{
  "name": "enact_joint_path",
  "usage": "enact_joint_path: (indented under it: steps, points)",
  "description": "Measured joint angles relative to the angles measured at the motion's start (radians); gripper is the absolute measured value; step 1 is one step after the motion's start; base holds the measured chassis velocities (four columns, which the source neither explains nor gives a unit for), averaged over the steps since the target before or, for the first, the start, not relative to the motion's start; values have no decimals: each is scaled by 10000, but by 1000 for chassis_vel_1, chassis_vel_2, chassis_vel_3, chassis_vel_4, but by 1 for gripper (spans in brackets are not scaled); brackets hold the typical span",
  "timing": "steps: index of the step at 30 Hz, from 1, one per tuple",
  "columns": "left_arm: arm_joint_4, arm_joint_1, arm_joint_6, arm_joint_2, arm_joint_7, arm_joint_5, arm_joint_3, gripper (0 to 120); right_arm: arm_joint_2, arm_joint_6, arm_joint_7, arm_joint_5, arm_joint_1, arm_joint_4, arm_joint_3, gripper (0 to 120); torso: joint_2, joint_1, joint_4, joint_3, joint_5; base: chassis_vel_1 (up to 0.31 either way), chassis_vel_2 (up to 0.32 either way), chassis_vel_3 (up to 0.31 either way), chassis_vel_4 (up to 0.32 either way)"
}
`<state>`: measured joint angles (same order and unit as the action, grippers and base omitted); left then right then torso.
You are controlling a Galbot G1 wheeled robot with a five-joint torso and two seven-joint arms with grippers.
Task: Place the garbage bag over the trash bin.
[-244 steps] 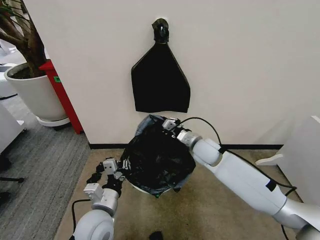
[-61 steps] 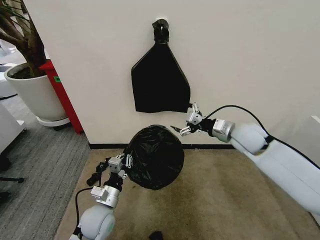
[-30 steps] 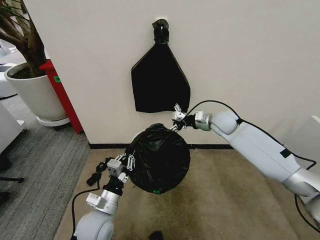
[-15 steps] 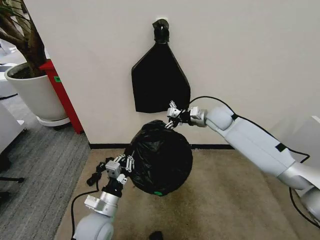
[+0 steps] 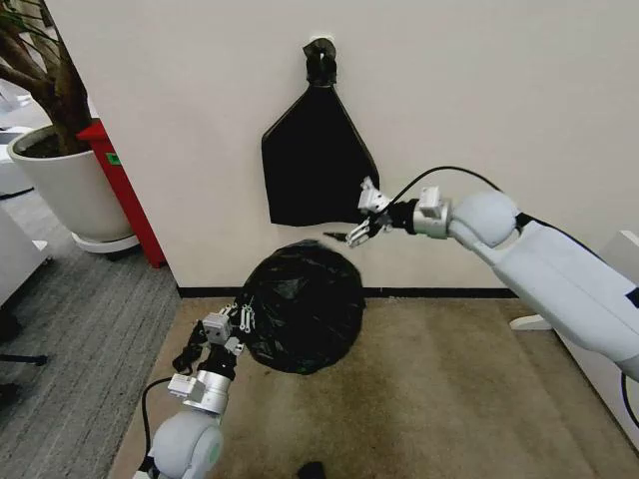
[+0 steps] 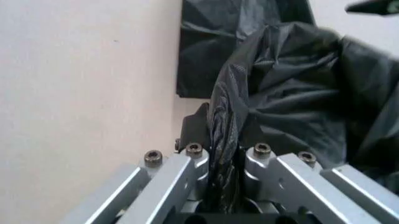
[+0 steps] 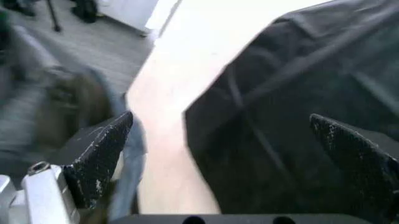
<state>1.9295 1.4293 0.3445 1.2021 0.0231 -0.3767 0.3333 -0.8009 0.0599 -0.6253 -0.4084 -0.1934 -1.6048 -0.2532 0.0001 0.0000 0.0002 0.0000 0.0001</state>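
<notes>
the garbage bag (image 5: pixel 300 307) bulges as a black dome on the floor by the wall, and no white of the trash bin shows under it, so the bin is presumably hidden inside. the left pincer (image 5: pixel 232 326) sits low at the bag's left edge, clenched on a gathered fold of plastic; the left wrist view shows the film pinched between its fingers (image 6: pixel 196 161). the right pincer (image 5: pixel 361 222) hangs above and to the right of the bag, apart from it, released, with its fingertips spread and nothing between them, just in front of the flat black bag on the wall (image 5: pixel 318 165).

to do this step well, i judge the left grip should hold the hem steady while the right one takes the loose far edge. the right arm reaches in from the side, forearm nearly level; the left rises steeply from below.
</notes>
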Motion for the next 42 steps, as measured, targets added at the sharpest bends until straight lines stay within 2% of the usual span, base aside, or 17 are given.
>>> enact_joint_path:
  steps: [3, 6, 7, 8, 10, 12, 14, 16, 18, 21, 22, 24, 25, 28, 31, 36, 42]
  points:
    - [66, 37, -116, 105, 172, 3, -20, 4, 58, 78, 359, -500, -325, -179, 334, 100, 0, 0, -2, 0, 2, 0, 0, 0, 0]
    - [22, 33, -259, 177, 514, -72, -14, 4, 266, 662, 2724, -2341, -1324, -1662, 521, 100, 1, 0, -2, -1, -6, 0, 0, 0, 0]
    - [-49, 8, -273, 217, 621, -130, -11, 4, 247, 1021, 4159, -3040, -1974, -2526, 600, 100, 0, 0, 0, 0, -3, 0, 0, 0, 0]
    - [-49, 8, -273, 217, 621, -130, -11, 4, 247, 1021, 4159, -3040, -1974, -2526, 600, 100, 0, 0, 0, 0, -3, 0, 0, 0, 0]
    - [-108, -22, -302, 270, 729, -238, -28, 4, 61, 1669, 5839, -3743, -2843, -3532, 769, 95, 0, 0, -1, -1, 0, 0, 0, 0, 0]
    - [-138, -64, -421, 359, 892, -383, -116, 4, -441, 2840, 8477, -4756, -4131, -4915, 1124, 88, 0, 0, -2, -1, -1, 0, 0, 0, 0]
    - [-163, -117, -467, 430, 910, -368, -186, 4, -793, 3367, 9981, -4988, -5017, -5680, 1170, 80, 0, 0, -2, -1, -2, 0, 0, 0, 0]
    - [-165, -132, -477, 451, 911, -349, -203, 4, -887, 3509, 10332, -4998, -5250, -5853, 1139, 79, 0, 0, -2, -1, -2, 0, 0, 0, 0]
    - [-166, -174, -515, 524, 920, -272, -258, 4, -1245, 3890, 11184, -4895, -6013, -6250, 894, 68, 0, 0, -4, -1, -2, 0, 0, 0, 0]
    - [-156, -177, -515, 569, 921, -132, -295, 4, -1584, 4129, 11506, -4554, -6592, -6333, 687, 58, 0, 0, -3, -1, -4, 0, 0, 0, 0]
    - [-147, -172, -495, 581, 925, -71, -314, 4, -1762, 4198, 11569, -4345, -6810, -6317, 585, 52, 1, 0, -3, -1, -1, 0, 0, 0, 0]
    - [-138, -166, -483, 584, 936, -44, -329, 4, -1848, 4225, 11589, -4252, -6894, -6282, 523, 50, 0, 0, -3, -2, -1, 0, 0, 0, 0]
    - [-115, -156, -470, 590, 973, -17, -358, 4, -2012, 4266, 11607, -4102, -7005, -6186, 387, 45, 0, 0, -3, -1, -2, 0, 0, 0, 0]
    - [-94, -147, -443, 597, 1007, 92, -423, 4, -2301, 4331, 11610, -3851, -7013, -5900, 69, 32, 0, 0, -2, -1, -3, 0, 0, 0, 0]
    - [-105, -153, -415, 610, 1007, 188, -457, 4, -2501, 4377, 11609, -3684, -6904, -5596, -166, 25, 0, 0, -1, 0, -2, 0, 0, 0, 0]
    - [-101, -124, -325, 636, 973, 341, -485, 4, -2826, 4373, 11501, -3355, -6776, -4841, -364, 2, 0, 0, -2, 0, -2, 0, 0, 0, 0]
    - [4, 5, -173, 505, 904, 482, -497, 4, -3037, 4342, 11482, -3291, -6465, -4077, -397, 0, -1, 0, -1, 0, -2, 0, 0, 0, 0]
